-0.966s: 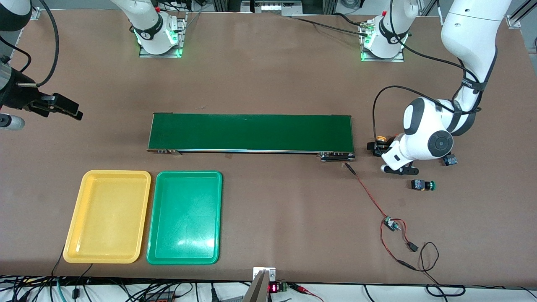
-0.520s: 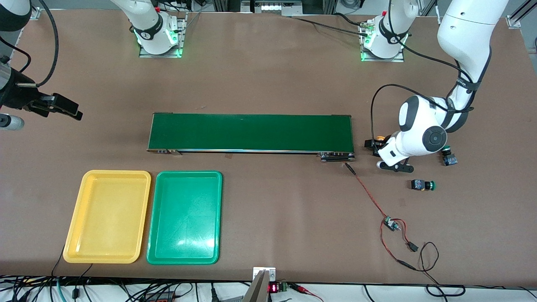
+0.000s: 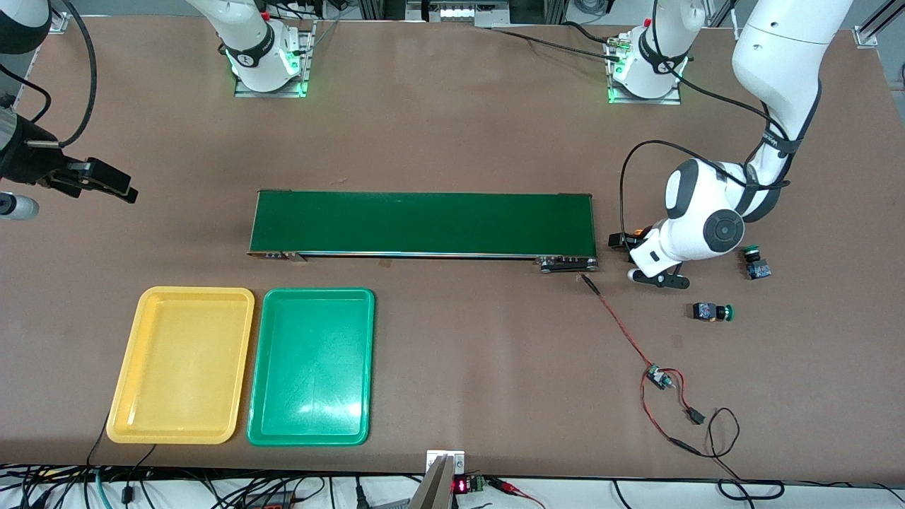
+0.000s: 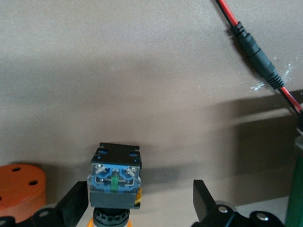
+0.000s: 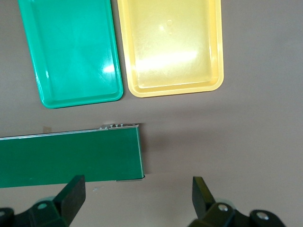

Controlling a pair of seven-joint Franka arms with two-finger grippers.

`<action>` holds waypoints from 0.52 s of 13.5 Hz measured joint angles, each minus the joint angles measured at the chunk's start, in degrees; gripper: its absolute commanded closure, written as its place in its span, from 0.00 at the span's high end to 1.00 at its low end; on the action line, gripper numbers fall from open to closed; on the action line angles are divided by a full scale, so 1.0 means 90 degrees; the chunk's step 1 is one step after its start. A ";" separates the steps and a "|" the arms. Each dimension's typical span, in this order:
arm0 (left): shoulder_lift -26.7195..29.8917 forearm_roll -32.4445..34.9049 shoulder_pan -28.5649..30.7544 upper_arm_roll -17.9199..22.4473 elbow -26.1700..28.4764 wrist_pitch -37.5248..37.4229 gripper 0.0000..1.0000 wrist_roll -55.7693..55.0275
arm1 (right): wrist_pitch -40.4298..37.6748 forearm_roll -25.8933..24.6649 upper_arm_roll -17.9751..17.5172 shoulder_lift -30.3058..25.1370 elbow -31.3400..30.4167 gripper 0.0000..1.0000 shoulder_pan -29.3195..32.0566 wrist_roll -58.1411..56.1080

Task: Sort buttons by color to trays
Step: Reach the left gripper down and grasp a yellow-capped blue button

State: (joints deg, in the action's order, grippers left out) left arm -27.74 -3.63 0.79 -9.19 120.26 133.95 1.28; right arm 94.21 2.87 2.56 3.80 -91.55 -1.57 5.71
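The left gripper (image 3: pixel 626 247) is low over the table just past the conveyor belt (image 3: pixel 423 223) at the left arm's end. Its fingers (image 4: pixel 75 208) are spread wide. A yellow-capped button (image 4: pixel 115 182) sits between them against one finger, with clear space to the other; it is not gripped. In the left wrist view its blue-and-black terminal end faces away from the gripper, and its long axis runs along the fingers, with the cap toward the palm. An orange cylinder (image 4: pixel 19 187) lies just beside it.

Two green-capped buttons rest on the table toward the left arm's end. One (image 3: pixel 713 312) lies on its side, long axis parallel to the belt, cap pointing away from the belt. The other (image 3: pixel 755 261) lies farther from the front camera.

The right gripper (image 3: pixel 106 182) waits in the air near the table edge at the right arm's end, jaws wide apart, nothing between them.

The yellow tray (image 3: pixel 182 365) and green tray (image 3: pixel 312 367) sit side by side, nearer the front camera than the belt.

No legible writing on the buttons.
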 measured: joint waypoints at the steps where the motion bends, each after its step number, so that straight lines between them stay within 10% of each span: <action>1: -0.0019 0.0000 0.0008 0.0001 0.0013 0.0033 0.89 0.0000 | 0.0000 0.0000 0.0003 0.0003 0.0000 1.00 0.0008 0.0000; 5: -0.0061 0.0000 0.0096 0.0007 0.0016 0.0088 0.20 0.0001 | 0.0000 0.0000 0.0004 0.0008 0.0000 1.00 0.0013 0.0000; 7: -0.0034 0.0000 0.0131 0.0014 0.0013 0.0092 0.01 0.0004 | 0.0000 0.0001 0.0004 0.0010 -0.0001 1.00 0.0014 0.0000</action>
State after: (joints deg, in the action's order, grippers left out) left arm -28.04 -3.63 1.97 -9.06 120.37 134.78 1.32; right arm 94.21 2.88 2.60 3.89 -91.55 -1.45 5.71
